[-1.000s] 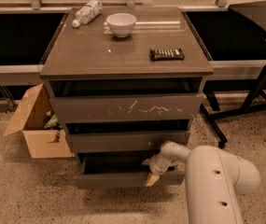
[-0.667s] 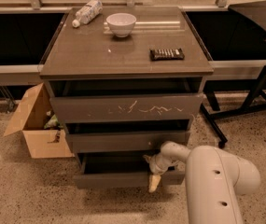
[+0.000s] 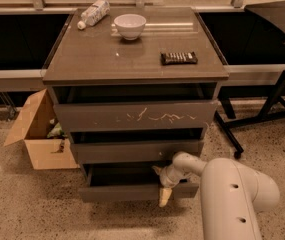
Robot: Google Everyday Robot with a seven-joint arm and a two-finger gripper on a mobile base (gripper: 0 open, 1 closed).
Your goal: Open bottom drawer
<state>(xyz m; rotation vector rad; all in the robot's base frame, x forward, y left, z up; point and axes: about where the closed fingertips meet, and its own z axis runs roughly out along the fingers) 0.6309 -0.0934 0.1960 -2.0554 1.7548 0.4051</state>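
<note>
Down low, the claw (image 3: 161, 184) is seen at the bottom drawer (image 3: 122, 193), near the right end of its front. It is open astride the top edge of that front. One of its pale fingers (image 3: 164, 197) is laid over the outside of the front, and the other is tucked inside the dark box behind it. The claw is joined to a fat white arm (image 3: 232, 194) that fills the lower right corner.

The bottom drawer is found at the very foot of the bench (image 3: 107, 59), just above the speckled floor, and it stands partly out. Above it the middle drawer (image 3: 137, 151) is seen, and above that the top drawer (image 3: 137, 116), which is marked with white scratches.

On the bench top a white bowl (image 3: 130, 25) is set near the back, a plastic bottle (image 3: 93, 14) is laid on its side to the left of it, and a flat dark bar (image 3: 179, 58) is placed towards the right. An open cardboard box (image 3: 37, 134) is seen on the floor at the left
</note>
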